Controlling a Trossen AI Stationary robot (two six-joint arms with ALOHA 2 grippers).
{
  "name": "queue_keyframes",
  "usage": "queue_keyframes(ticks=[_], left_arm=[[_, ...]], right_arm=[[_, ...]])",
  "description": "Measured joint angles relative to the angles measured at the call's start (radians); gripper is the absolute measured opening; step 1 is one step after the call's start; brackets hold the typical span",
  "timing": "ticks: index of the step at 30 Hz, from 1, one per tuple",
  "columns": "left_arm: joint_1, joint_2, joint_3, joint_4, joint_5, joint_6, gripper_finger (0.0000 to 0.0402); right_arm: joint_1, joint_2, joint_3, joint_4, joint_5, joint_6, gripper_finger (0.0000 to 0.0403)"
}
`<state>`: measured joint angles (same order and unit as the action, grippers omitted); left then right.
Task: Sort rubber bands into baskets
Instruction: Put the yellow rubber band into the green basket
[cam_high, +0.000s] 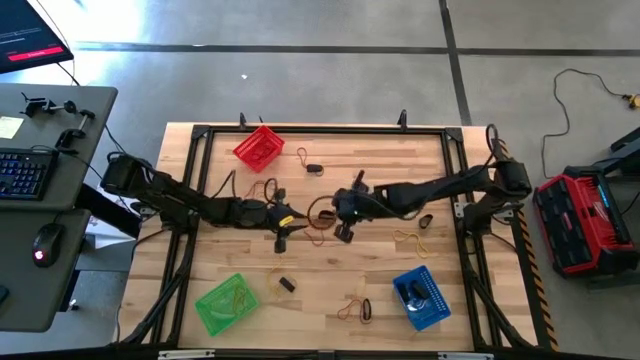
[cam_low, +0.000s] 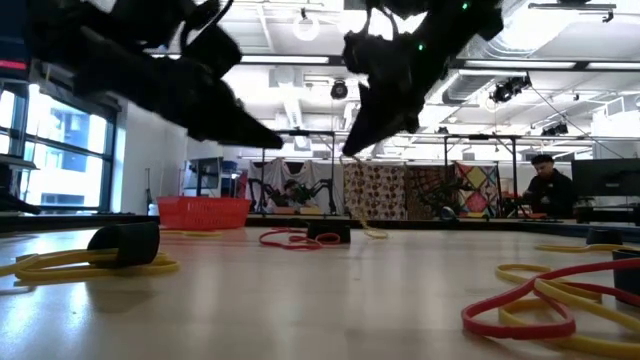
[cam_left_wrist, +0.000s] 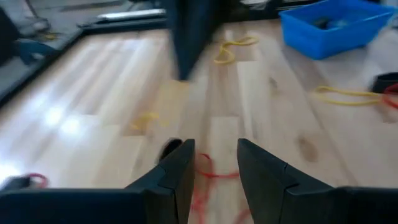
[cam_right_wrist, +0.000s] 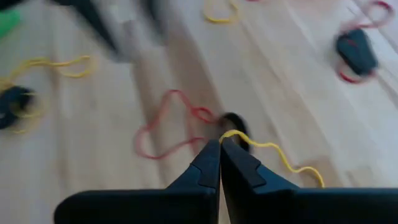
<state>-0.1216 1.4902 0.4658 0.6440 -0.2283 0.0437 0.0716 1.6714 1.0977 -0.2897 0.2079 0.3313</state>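
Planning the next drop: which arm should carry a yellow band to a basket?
Left, once the right hands it over. The right gripper is shut on a yellow rubber band above the table's middle. The left gripper is open and empty over a red band.

Robotics lab/workshop: concrete floor (cam_high: 330, 80), desk w/ keyboard (cam_high: 22, 172), exposed ceiling lights (cam_low: 307, 27), person at bench (cam_low: 548, 185).
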Motion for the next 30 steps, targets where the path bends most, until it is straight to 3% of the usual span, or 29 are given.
queue_keyframes(ticks=[5,9,14,19,30], left_arm=[[0.021,0.000,0.050,-0.046,-0.067,0.039,0.0113],[0.037,0.000,0.053,-0.041,0.069,0.037,0.0113],[0.022,0.000,0.053,-0.035,0.127,0.037,0.0113],[-0.003,0.000,0.054,0.020,0.120,0.039,0.0113],[-0.063,0.024,0.123,-0.041,0.081,0.085,0.0113]], right_arm=[[0.062,-0.001,0.000,0.077,-0.009,0.000,0.0000],[0.092,-0.001,0.000,0.115,-0.019,0.000,0.0000],[0.117,-0.001,0.000,0.148,-0.024,-0.014,0.0000],[0.134,-0.001,0.000,0.177,-0.027,-0.024,0.0000],[0.165,-0.001,0.000,0.240,-0.061,-0.071,0.0000]])
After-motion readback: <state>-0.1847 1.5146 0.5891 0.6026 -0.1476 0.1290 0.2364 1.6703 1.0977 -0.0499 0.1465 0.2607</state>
